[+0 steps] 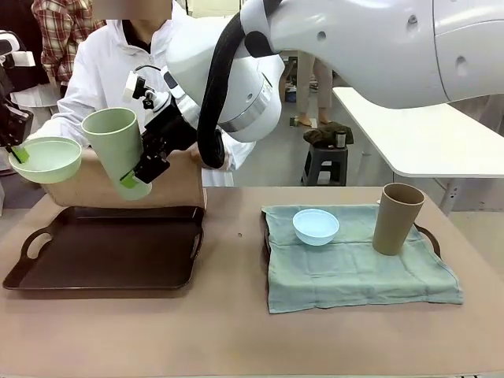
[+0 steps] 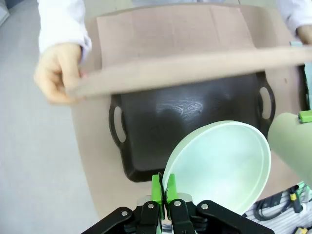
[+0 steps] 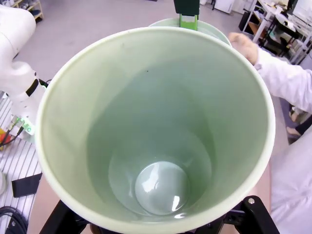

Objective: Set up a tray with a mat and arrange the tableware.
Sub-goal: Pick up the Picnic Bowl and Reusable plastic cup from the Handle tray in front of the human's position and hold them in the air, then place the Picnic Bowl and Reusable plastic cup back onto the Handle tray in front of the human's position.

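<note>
My left gripper (image 1: 19, 154) at the far left is shut on the rim of a pale green bowl (image 1: 46, 159), held in the air; in the left wrist view the fingers (image 2: 157, 187) pinch that bowl (image 2: 219, 163) above the dark brown tray (image 2: 190, 122). My right gripper (image 1: 136, 178) reaches across and is shut on a tilted pale green cup (image 1: 116, 146), whose inside (image 3: 161, 126) faces the right wrist camera. A person's hand (image 2: 58, 73) holds a tan mat (image 2: 185, 70) over the far edge of the tray (image 1: 102, 248). The mat (image 1: 87, 189) hangs behind the cup.
On the right, a green cloth (image 1: 354, 264) covers a second tray (image 1: 429, 235) and carries a light blue bowl (image 1: 316, 226) and an upright brown cup (image 1: 398, 218). The person in white stands at the far side. A white table (image 1: 425, 142) stands behind on the right.
</note>
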`<act>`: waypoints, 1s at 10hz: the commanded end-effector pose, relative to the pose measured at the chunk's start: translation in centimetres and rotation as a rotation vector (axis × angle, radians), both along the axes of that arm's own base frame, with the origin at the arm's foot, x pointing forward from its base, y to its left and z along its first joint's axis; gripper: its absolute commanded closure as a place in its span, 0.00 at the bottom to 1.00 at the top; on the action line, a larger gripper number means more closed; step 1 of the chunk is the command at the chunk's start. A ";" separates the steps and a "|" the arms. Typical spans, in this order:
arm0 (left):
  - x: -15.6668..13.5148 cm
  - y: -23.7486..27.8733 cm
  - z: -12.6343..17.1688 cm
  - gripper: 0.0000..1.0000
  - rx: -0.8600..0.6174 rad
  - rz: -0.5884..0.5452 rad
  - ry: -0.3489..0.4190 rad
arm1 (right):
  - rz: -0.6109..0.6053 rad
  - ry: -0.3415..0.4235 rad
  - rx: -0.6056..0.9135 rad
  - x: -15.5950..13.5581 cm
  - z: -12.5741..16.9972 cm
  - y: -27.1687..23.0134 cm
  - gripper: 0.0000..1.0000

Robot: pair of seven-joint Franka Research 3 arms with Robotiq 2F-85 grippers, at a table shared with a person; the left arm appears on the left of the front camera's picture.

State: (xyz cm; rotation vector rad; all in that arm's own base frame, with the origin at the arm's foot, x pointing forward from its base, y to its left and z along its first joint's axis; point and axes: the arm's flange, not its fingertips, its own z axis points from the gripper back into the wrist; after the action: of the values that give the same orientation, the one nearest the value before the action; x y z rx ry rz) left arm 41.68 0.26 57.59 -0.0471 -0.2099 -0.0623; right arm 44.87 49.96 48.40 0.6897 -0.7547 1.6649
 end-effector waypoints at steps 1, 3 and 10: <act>0.2 0.1 0.1 1.00 0.003 -0.014 -0.011 | 0.007 -0.011 0.005 0.0 0.4 0.1 1.00; 0.2 0.1 0.1 1.00 0.003 -0.014 -0.011 | 0.007 -0.011 0.005 0.0 0.4 0.1 1.00; 0.2 0.1 0.1 1.00 0.003 -0.014 -0.011 | 0.007 -0.011 0.005 0.0 0.4 0.1 1.00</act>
State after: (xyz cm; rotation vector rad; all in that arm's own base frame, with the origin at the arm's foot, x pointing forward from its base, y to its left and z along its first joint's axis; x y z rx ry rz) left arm 41.72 0.24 57.56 -0.0471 -0.2097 -0.0630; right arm 44.90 50.03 48.64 0.6903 -0.7601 1.6653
